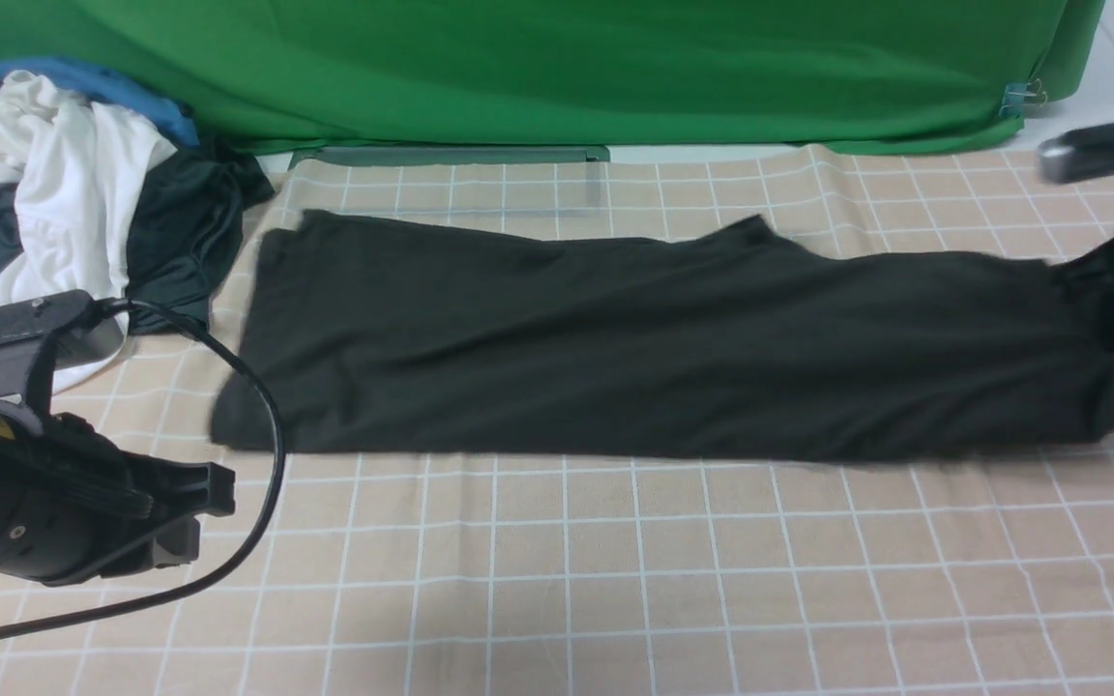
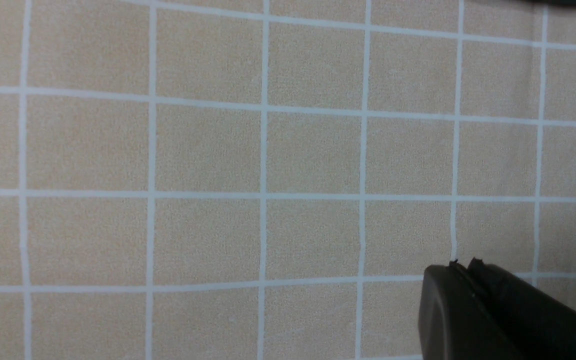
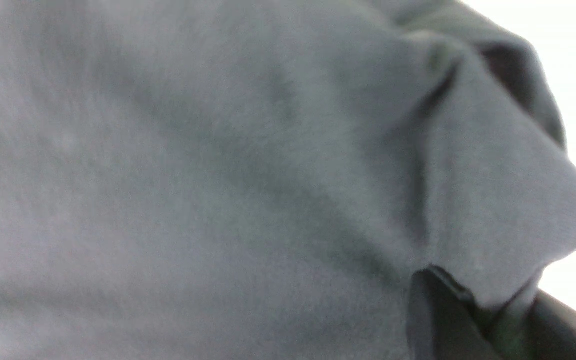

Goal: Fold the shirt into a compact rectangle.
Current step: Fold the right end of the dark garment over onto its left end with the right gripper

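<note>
The shirt (image 1: 673, 358) is laid flat on the checked cloth (image 1: 557, 580) as 1 long black band, stretched from left to right across the middle of the scene, with its print and label not seen. Its left end is spread flat near the clothes pile, while its right end is bunched and raised slightly at the right edge of the scene. That right end is clamped by the right gripper (image 3: 488, 320): in the right wrist view a fold of black fabric is pinched between 2 dark fingers (image 3: 423, 310). The left gripper (image 2: 463, 267) is held low over bare cloth at the near left, just nearer than the shirt's left corner and apart from it, its jaws pressed together with nothing between them. A black cable (image 1: 267, 454) is looped beside it. At the far left a white garment (image 1: 54, 184), a blue garment (image 1: 102, 82) and a dark garment (image 1: 180, 232) are heaped together. A green backdrop (image 1: 557, 68) is hung along the far side.
</note>
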Available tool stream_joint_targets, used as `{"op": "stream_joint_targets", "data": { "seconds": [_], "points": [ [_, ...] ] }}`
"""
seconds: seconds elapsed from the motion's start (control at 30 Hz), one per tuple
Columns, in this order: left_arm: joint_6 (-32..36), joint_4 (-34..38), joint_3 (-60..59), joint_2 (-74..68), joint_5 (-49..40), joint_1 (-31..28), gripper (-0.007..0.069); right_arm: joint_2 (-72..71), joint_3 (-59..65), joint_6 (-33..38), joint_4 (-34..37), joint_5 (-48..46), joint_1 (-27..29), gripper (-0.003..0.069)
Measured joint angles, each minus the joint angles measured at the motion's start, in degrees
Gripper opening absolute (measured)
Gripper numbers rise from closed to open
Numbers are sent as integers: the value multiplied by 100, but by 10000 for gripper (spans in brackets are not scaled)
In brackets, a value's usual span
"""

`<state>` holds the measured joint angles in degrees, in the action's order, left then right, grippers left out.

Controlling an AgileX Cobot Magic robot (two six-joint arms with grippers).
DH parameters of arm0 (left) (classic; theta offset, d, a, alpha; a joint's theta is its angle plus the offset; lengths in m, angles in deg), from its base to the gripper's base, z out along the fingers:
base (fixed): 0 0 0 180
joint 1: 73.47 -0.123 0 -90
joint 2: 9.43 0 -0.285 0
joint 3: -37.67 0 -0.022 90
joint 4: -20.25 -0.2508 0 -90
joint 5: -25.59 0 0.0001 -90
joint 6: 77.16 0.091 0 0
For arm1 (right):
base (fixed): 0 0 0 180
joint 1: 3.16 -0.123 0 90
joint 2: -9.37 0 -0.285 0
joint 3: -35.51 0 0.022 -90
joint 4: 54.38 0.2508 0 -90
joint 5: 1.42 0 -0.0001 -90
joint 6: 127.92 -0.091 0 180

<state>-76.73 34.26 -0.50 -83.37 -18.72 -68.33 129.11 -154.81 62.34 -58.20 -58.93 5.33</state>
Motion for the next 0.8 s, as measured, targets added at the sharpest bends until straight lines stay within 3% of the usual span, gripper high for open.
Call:
{"op": "stream_joint_targets", "data": {
  "seconds": [0.13, 0.33, 0.57, 0.63, 0.8],
  "points": [
    [15, 0, 0, 0, -23, 0, 19, -352, -86, -81, -166, -187, 406, 146],
    [15, 0, 0, 0, 17, 0, 19, -562, -615, -81, 230, -639, 317, 146],
    [15, 0, 6, 0, 24, 0, 19, -640, -1455, -86, 903, -969, -713, 146],
    [-43, -52, 93, 0, -26, 0, 19, -640, -1714, -112, 1142, -926, -1411, 146],
    [-384, -440, 647, 0, -263, 0, 19, -625, -1879, -372, 1379, -372, -2517, 146]
  ]
}}
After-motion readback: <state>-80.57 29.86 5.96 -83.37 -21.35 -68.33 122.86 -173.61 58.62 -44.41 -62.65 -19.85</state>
